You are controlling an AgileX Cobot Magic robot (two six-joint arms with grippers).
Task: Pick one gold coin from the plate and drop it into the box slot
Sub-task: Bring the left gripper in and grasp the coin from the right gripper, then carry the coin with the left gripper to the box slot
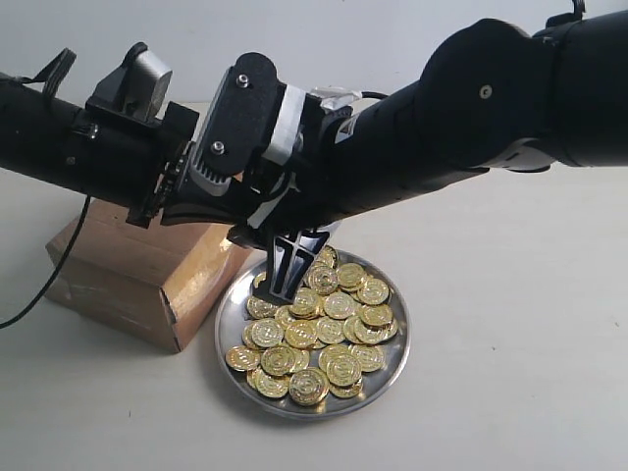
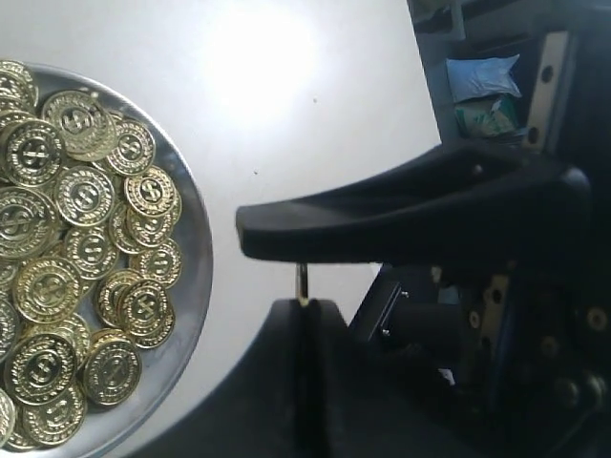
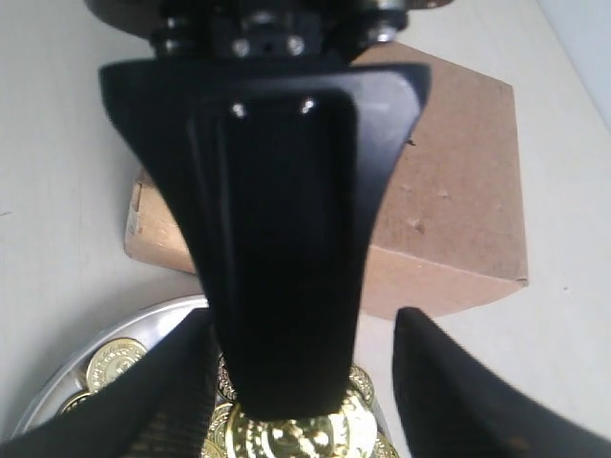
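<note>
The silver plate (image 1: 401, 345) holds several gold coins (image 1: 339, 334) beside the brown box (image 1: 147, 280). My left gripper (image 2: 304, 305) hangs over the plate's near-box side, shut on one gold coin (image 2: 302, 281) that sticks out edge-on past its fingertips. That coin (image 3: 305, 437) also shows in the right wrist view, below the left gripper's black finger (image 3: 277, 239). My right gripper (image 3: 304, 317) is open, one finger on each side of the left gripper and the coin. The box (image 3: 458, 191) lies behind them. Its slot is hidden by the arms.
Both arms cross above the box and the plate's back rim (image 1: 294, 196). A black cable (image 1: 44, 285) trails off the table's left side. Blue and green packets (image 2: 482, 91) lie beyond the table's edge in the left wrist view.
</note>
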